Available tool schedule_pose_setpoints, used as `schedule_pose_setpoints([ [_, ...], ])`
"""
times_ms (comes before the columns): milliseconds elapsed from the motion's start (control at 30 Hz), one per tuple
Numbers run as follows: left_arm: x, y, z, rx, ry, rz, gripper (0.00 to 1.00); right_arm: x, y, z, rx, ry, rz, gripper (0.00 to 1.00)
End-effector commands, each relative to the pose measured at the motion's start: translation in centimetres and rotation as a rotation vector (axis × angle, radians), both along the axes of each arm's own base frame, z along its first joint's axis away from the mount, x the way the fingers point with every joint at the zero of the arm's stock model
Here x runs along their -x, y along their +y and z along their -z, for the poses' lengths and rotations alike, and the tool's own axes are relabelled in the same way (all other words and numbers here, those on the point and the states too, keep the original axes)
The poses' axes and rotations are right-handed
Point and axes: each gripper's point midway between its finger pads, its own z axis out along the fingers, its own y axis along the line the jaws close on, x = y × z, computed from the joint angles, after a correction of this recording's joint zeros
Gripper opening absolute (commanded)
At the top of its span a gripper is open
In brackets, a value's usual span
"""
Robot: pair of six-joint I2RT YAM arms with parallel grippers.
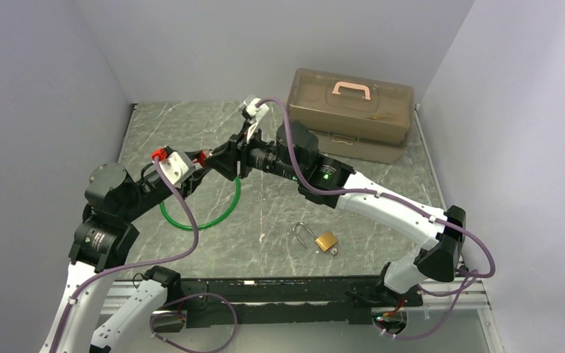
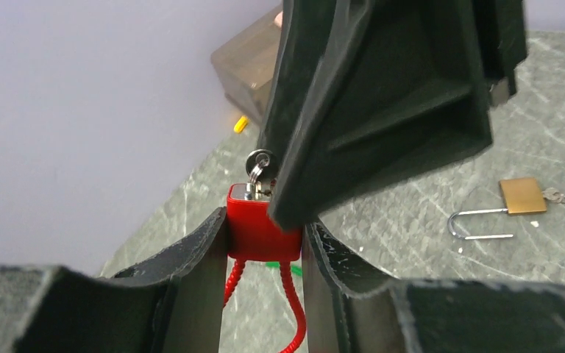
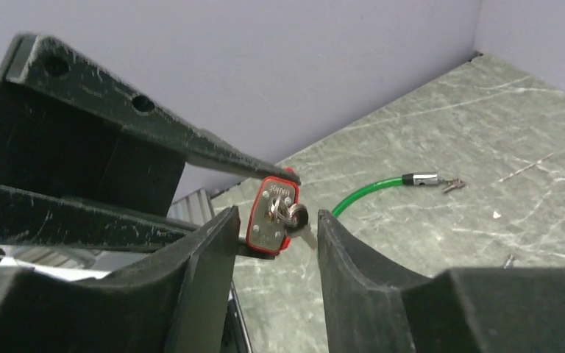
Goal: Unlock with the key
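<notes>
Left gripper (image 2: 265, 229) clamps lock (image 2: 254, 237), seemingly keyed.

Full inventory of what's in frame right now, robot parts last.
table: 1, grey marble pattern, under everything
red padlock: 1, red, held above table, centre-left
key: 1, silver, in the red padlock's keyhole
brass padlock: 1, brass, shackle open, on table, near right
green cable: 1, green, curved on table, left of centre
toolbox: 1, translucent brown, pink handle, far right
left claw: 1, black, shut on red padlock
right claw: 1, black, open, fingers either side of key
</notes>
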Motion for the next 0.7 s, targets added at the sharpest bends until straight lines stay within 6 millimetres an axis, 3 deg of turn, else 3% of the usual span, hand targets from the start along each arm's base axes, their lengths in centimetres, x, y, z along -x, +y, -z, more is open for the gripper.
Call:
schedule_pose_setpoints([
  [0,2.5,-1.6,-5.8,0.067,-0.191,0.142,0.00,3.1,-1.0,0.1,0.095,0.015,-0.108,0.51],
  [133,3.1,-1.9,-5.1,0.052,-0.168,0.175,0.00,3.2,-3.8,-3.6,0.034,-0.045,-0.107,0.56],
  [267,3.9,-2.4,-4.8,0.042,-0.156,0.222,0.00,4.0,-6.9,-5.9,-0.013,-0.113,-0.132,0.59],
  [367,5.3,-3.2,-4.6,0.034,-0.137,0.308,0.00,4.8,-8.6,-5.9,-0.033,-0.146,-0.194,0.59],
  [467,6.8,-3.8,-4.6,0.041,-0.107,0.387,0.00,6.3,-9.7,-4.7,-0.021,-0.215,-0.302,0.61],
  [667,10.7,-5.3,-4.7,0.079,-0.051,0.619,0.00,7.3,-9.8,-2.6,0.010,-0.243,-0.384,0.65],
])
